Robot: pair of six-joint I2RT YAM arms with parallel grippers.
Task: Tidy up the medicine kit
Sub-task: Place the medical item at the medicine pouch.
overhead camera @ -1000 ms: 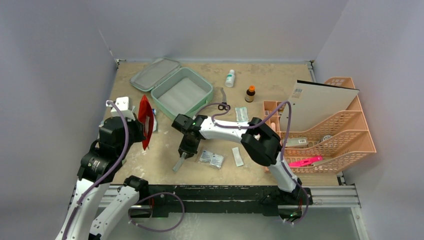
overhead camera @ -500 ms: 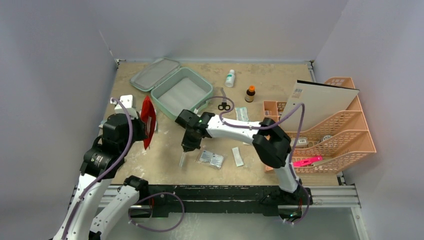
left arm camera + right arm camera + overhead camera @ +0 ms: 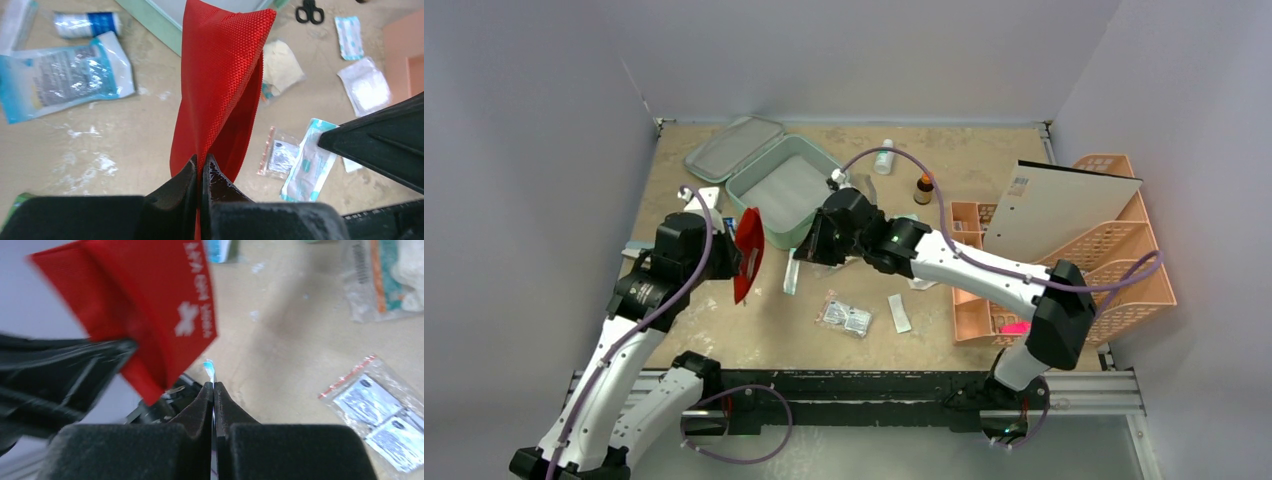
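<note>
The medicine kit (image 3: 776, 192) lies open at the far left of the table (image 3: 724, 320), its lid (image 3: 721, 148) folded back to the far left and its pale tray bare. Both grippers hang just near of the tray's near edge.

The left gripper (image 3: 732, 260) is near and left of the kit. Its jaws are pressed together on the lower edge of a red pouch (image 3: 747, 253), which stands upright off the table with its free end towards the kit.

The right gripper (image 3: 810, 250) is at the tray's near right corner, right of the pouch and pointing towards it. Its jaws are closed down to a sliver on a thin flat packet (image 3: 791, 277) with a teal edge. The packet hangs clear of the table, just beside the pouch; whether the two touch cannot be told.

On the table near the grippers lies a clear sachet pack (image 3: 846, 317). A blue-and-white wrapper (image 3: 65, 80) lies to the left, and small scissors (image 3: 309, 10) lie farther off.
</note>
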